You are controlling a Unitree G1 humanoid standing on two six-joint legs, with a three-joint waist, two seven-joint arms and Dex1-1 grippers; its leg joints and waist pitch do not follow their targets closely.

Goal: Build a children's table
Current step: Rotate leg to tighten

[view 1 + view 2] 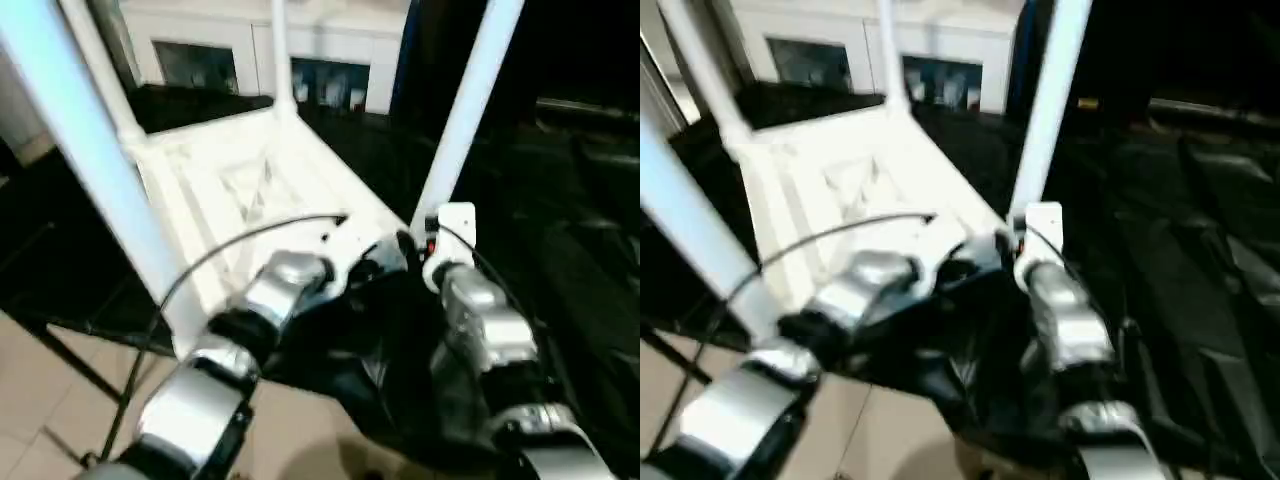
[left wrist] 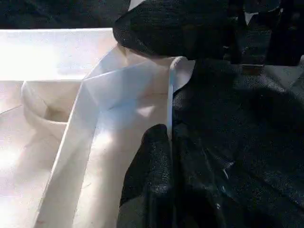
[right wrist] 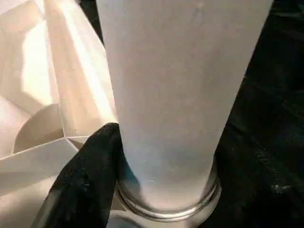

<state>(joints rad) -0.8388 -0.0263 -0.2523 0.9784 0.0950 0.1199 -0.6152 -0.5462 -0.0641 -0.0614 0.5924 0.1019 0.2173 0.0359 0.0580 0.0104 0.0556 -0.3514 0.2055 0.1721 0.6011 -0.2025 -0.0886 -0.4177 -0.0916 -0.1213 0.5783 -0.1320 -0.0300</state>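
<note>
The children's table lies upside down, its white ribbed tabletop (image 1: 250,185) resting on a black-covered surface. Several white legs stand up from its corner sockets. The nearest left leg (image 1: 90,170) crosses the picture, and the near right leg (image 1: 465,110) rises by my right arm. My left gripper (image 2: 168,142) is shut on the tabletop's thin raised rim (image 2: 171,80) at the near edge. My right gripper (image 3: 166,185) is at the base of the near right leg (image 3: 180,95), just above its socket ring (image 3: 166,211). One black finger (image 3: 85,175) presses against the leg's side; the other finger is hidden.
Black cloth (image 1: 560,250) covers the surface to the right and front of the tabletop. A black cable (image 1: 230,245) arcs over my left forearm. White cabinets with dark panels (image 1: 330,80) stand behind. Tiled floor (image 1: 40,380) and a thin black frame show at lower left.
</note>
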